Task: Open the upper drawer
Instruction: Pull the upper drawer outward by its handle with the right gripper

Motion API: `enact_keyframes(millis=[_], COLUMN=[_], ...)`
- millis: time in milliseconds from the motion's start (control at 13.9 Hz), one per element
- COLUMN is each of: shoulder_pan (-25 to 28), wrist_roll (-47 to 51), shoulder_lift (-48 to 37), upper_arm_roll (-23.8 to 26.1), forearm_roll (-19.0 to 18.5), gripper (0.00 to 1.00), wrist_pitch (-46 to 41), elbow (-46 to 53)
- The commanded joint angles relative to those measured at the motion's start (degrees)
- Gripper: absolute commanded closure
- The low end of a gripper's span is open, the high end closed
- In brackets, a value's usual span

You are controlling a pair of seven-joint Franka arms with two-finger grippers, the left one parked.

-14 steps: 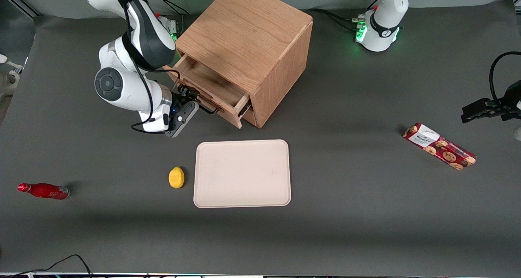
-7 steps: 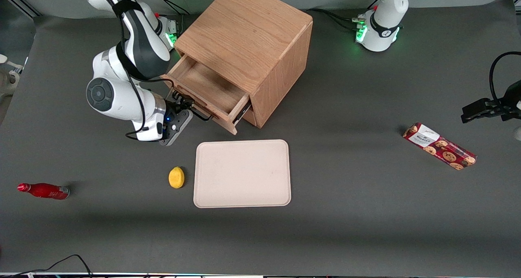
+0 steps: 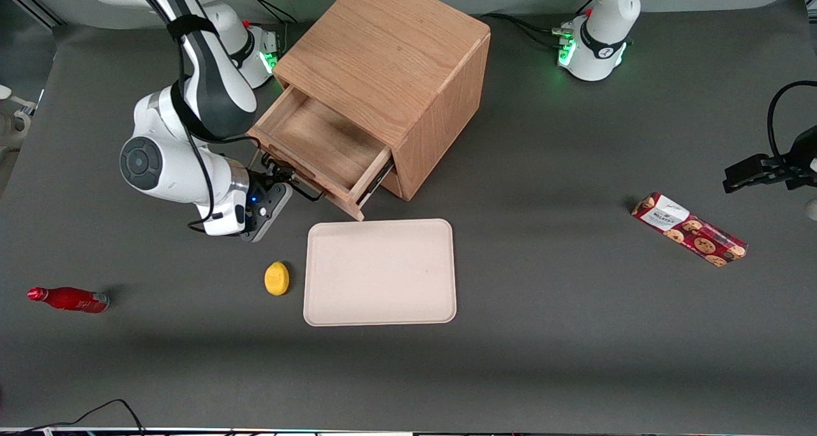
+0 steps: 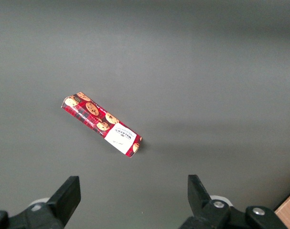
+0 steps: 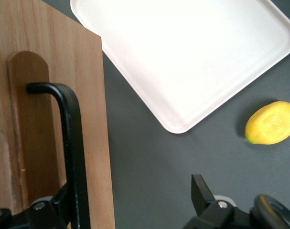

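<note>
The wooden cabinet point(image 3: 383, 53) stands at the table's middle back, and its upper drawer point(image 3: 319, 143) is pulled well out, showing a bare wooden inside. The drawer's thin black bar handle point(image 3: 305, 189) runs along its oak front point(image 5: 49, 95). My right gripper point(image 3: 281, 175) is at that handle, in front of the drawer. In the right wrist view the handle point(image 5: 70, 143) lies against one finger point(image 5: 63, 202), while the other finger stands far off over the grey table. The gripper point(image 5: 133, 205) is open, with the handle hooked rather than clamped.
A cream tray point(image 3: 380, 271) lies just nearer the front camera than the drawer's front, also seen as the tray point(image 5: 192, 57). A lemon point(image 3: 276, 278) sits beside it. A red bottle point(image 3: 67, 299) lies toward the working arm's end, a cookie box point(image 3: 689, 229) toward the parked arm's.
The upper drawer has slid farther out of the cabinet toward the front camera. My gripper moved the same way with the handle, closer to the tray and lemon.
</note>
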Motion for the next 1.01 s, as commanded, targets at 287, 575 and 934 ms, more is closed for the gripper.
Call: enact_keyframes(millis=[287,575,934], shoulder_pan=[-3.00,-4.58,-7.48], wrist_roll=[-5.81,-8.53,-12.66], shoulder_lift=[4.09,6.03,9.63], upper_arm_roll=[0.19,0.11,0.28], forearm_roll=[0.28,0.36,0.54], gripper=[0.00,0.00,0.00], wrist_pitch=[-0.12,-0.12,-0.73], elbow=[4.97,7.17,12.09])
